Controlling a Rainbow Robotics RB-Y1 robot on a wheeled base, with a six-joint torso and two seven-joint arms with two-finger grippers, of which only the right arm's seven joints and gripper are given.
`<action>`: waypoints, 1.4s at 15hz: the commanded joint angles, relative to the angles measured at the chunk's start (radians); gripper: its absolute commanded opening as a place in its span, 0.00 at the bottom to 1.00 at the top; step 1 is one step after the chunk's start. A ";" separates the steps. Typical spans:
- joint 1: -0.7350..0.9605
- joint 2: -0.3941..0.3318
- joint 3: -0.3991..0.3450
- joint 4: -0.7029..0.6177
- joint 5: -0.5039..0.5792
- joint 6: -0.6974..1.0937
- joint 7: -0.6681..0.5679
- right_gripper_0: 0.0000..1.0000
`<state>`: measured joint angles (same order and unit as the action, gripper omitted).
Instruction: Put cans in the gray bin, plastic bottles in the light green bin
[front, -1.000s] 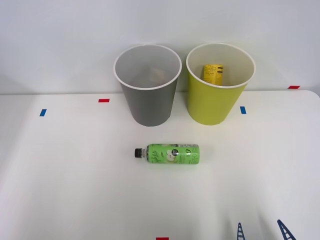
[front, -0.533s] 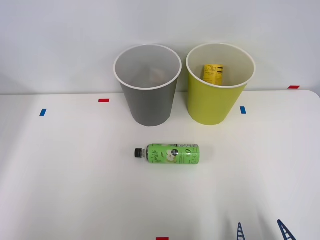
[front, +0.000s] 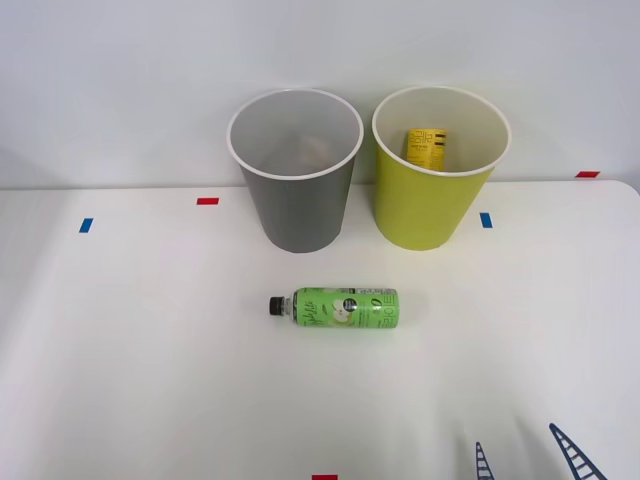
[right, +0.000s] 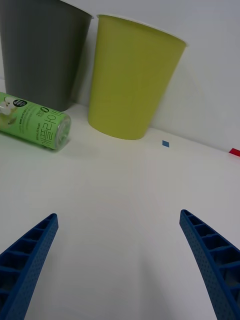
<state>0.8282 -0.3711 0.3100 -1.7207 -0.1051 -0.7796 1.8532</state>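
A plastic bottle (front: 340, 307) with a green apple label and black cap lies on its side on the white table, cap pointing left, in front of the two bins; its base end (right: 35, 126) faces the wrist camera. The gray bin (front: 296, 170) (right: 42, 52) stands at the back, with something pale and unclear inside. To its right stands the light green bin (front: 436, 170) (right: 131, 77), and a yellow-labelled bottle (front: 427, 147) rests inside it. My right gripper (front: 528, 455) (right: 120, 260) hovers open and empty near the table's front right edge, well short of the green bottle.
Small tape marks dot the table: blue ones (front: 86, 225) (front: 486, 220) and red ones (front: 208, 201) (front: 587, 174) (front: 324, 477). A plain white wall rises behind the bins.
The gripper's fingertips have shifted slightly up and forward in the front view, the right one rising more. The bottle and bins have not moved.
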 joint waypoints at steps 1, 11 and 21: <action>-0.008 -0.123 0.015 -0.194 -0.001 0.214 -0.011 0.83; -0.227 -0.152 0.161 -0.326 -0.036 0.473 -0.046 0.83; -0.623 -0.295 0.247 -0.436 -0.087 0.908 -0.120 0.79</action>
<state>0.2552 -0.6264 0.5450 -2.0989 -0.1806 0.0248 1.7481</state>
